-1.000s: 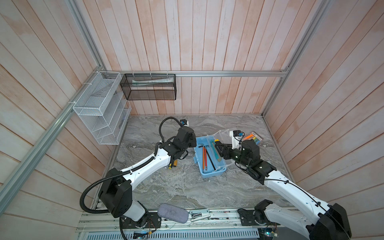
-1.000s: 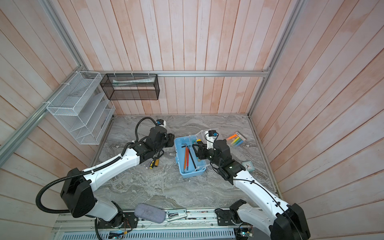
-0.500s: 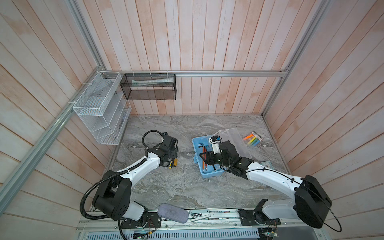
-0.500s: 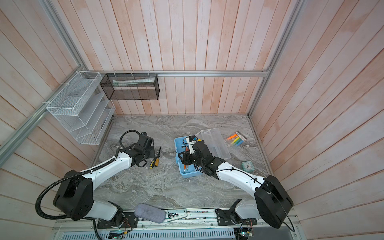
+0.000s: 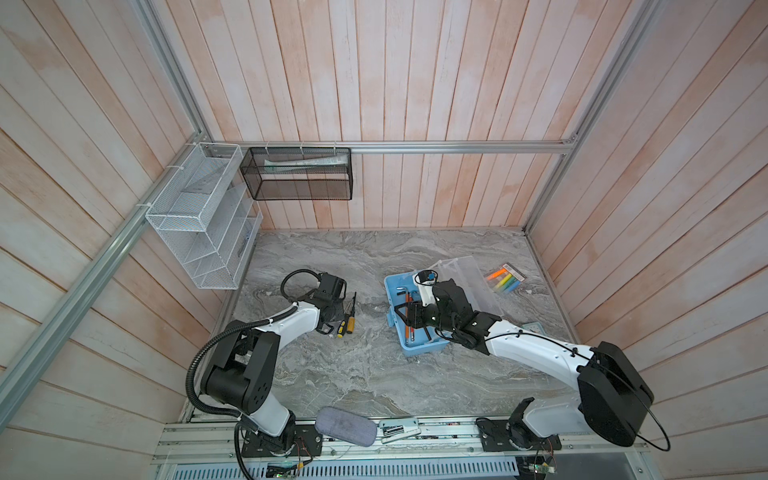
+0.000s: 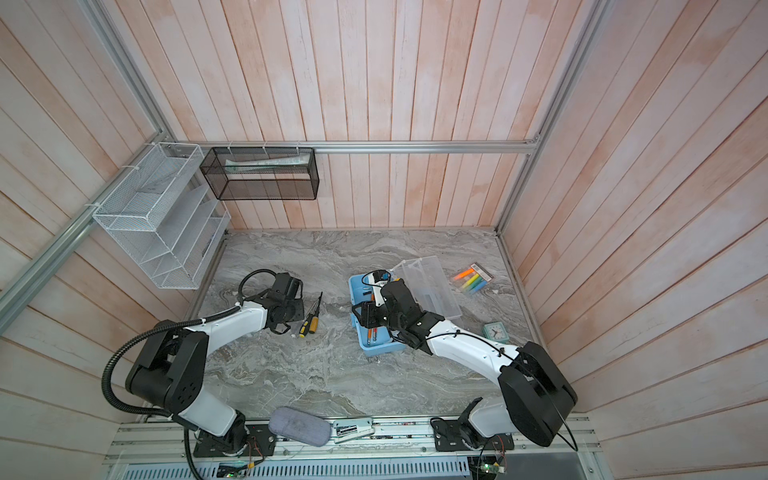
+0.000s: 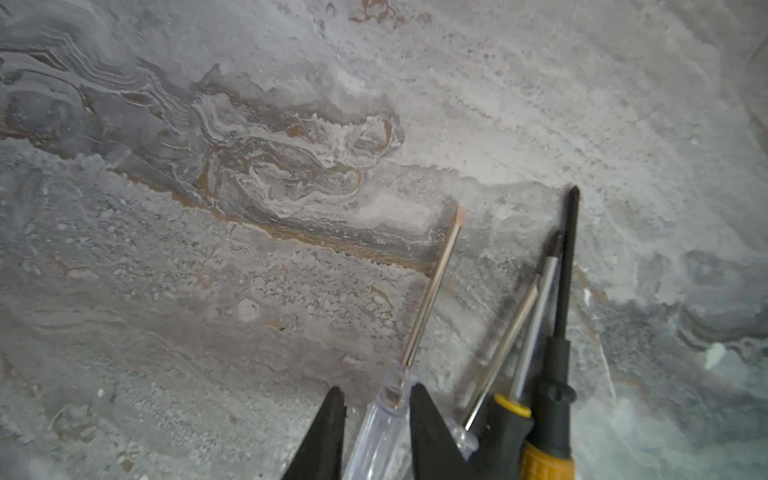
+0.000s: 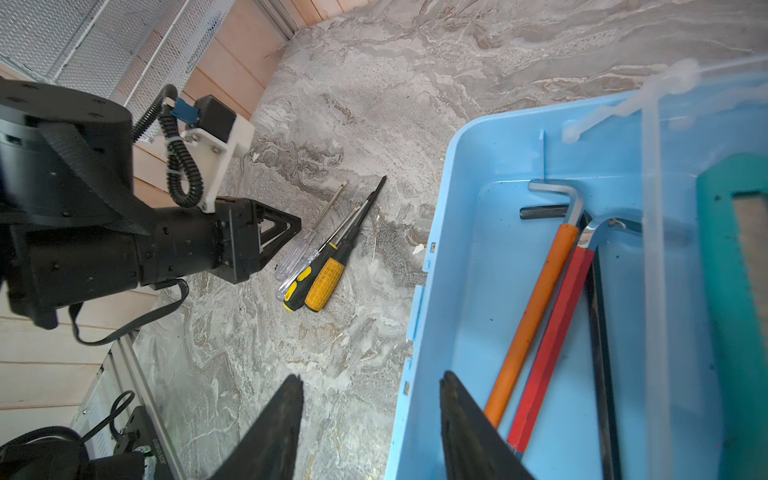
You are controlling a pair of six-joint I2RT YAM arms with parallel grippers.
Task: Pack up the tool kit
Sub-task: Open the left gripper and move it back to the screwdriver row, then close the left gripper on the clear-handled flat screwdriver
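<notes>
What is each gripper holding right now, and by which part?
Left gripper brackets the clear screwdriver at its handle's shaft end; a firm grip cannot be told. Right gripper straddles the box wall, jaws apart, holding nothing.

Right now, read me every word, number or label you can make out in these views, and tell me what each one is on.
No text is clear enough to quote.
On the marker pack: label print, too small to read.
On the clock: dial marks, too small to read.
On the black mount in the right wrist view: white lettering, blurred and turned, unreadable.
Nothing else shows print.
</notes>
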